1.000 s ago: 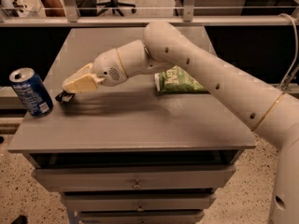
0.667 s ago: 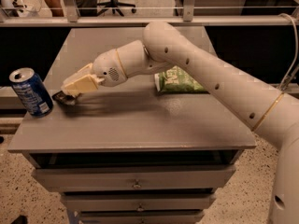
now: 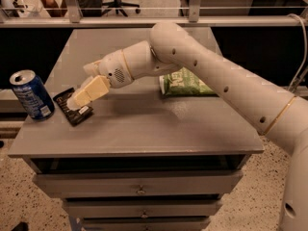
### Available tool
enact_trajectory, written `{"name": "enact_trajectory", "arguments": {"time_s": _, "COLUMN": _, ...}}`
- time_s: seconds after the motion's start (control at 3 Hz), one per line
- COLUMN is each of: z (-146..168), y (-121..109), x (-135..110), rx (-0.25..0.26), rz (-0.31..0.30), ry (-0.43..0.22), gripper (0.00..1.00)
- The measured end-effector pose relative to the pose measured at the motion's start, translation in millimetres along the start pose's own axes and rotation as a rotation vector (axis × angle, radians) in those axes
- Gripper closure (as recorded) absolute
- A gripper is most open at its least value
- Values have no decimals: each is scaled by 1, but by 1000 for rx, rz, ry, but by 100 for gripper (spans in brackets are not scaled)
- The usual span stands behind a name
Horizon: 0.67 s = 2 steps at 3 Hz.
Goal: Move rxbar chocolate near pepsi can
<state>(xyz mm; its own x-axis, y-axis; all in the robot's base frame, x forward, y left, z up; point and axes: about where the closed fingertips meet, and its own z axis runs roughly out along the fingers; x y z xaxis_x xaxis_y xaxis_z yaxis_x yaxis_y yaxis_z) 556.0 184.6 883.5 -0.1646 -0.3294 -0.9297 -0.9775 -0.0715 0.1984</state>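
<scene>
The rxbar chocolate (image 3: 71,109), a flat black bar with white lettering, lies flat on the grey table (image 3: 144,129) at the left. It sits just right of the blue pepsi can (image 3: 31,95), which stands upright at the table's left edge. My gripper (image 3: 81,88) hangs just above the bar's right end, its cream fingers (image 3: 91,91) spread and pointing down to the left. One fingertip overlaps the bar's upper edge. The bar rests on the table and is not held.
A green snack bag (image 3: 185,83) lies on the table at the right, partly behind my arm. A railing runs behind the table, with office chairs and a person beyond it. Drawers sit below the tabletop.
The bar was held at my fingertips just above the table near the can. Now it lies flat on the table beside the can and my fingers have let go.
</scene>
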Motion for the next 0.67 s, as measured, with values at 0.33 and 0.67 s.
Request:
{"name": "enact_trajectory", "arguments": {"time_s": 0.33, "z": -43, "y": -42, "x": -4, "rx": 164, "rz": -30, "ry": -10, "gripper": 0}}
{"name": "enact_trajectory", "arguments": {"time_s": 0.67, "z": -118, "y": -107, "x": -25, "rx": 411, "rz": -92, "ry": -80, "gripper": 0}}
